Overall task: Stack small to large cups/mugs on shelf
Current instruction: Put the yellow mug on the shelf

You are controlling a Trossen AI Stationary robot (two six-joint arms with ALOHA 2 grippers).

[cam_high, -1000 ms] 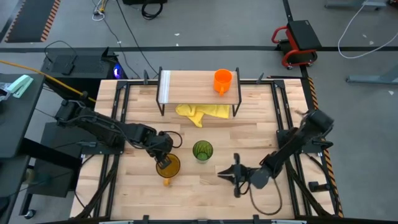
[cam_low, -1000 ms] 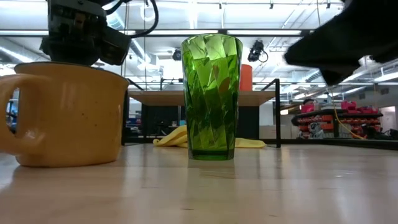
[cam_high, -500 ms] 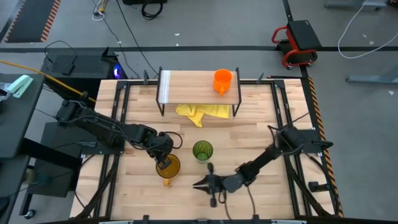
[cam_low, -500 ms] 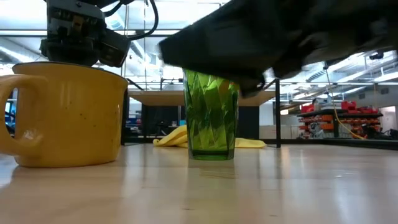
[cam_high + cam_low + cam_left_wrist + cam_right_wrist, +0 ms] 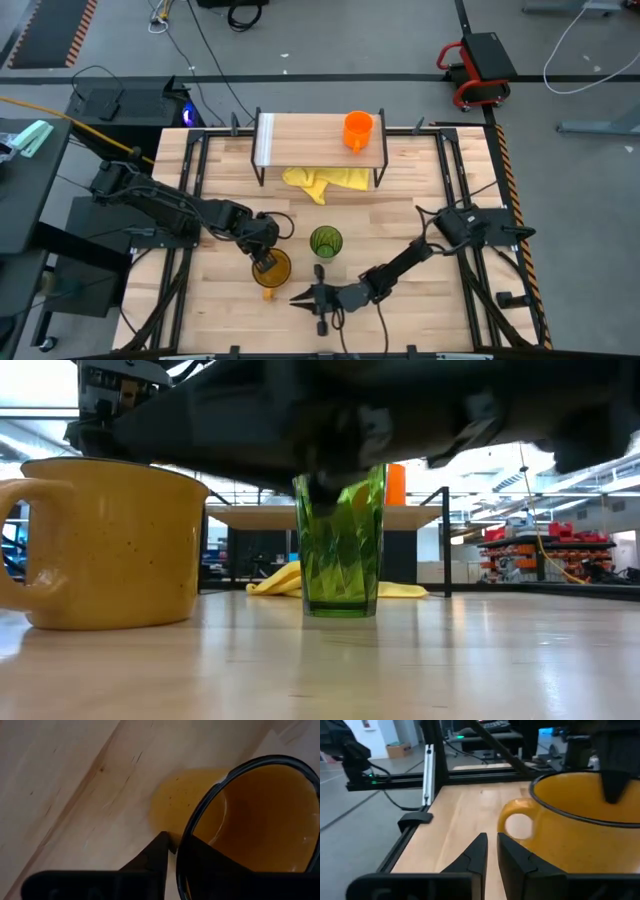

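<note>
Over the last second the right hand (image 5: 298, 297) has swept from the right side of the bench (image 5: 420, 200) across its front edge. It now lies low just in front of the amber-yellow mug (image 5: 271, 268), its fingers drawn almost together on nothing and pointing toward the mug's handle. The left hand (image 5: 262, 256) has stayed over that mug. One finger sits inside the rim and one outside the wall, but I cannot tell whether they are pinching it. My reading is that the mid-sized mug is next and both arms are converging on it, perhaps to steady or re-grip it. The mug stands upright near the front edge, left of centre, opaque with fine dark speckles and a dark rim. The green tumbler (image 5: 325, 242) stands upright just beside it toward the centre, translucent and faceted. The small orange mug (image 5: 358, 130) already sits on the shelf (image 5: 300, 140) at the back edge, toward its right end, with a yellow cloth (image 5: 325, 180) underneath. So one cup is placed and two are left.
</note>
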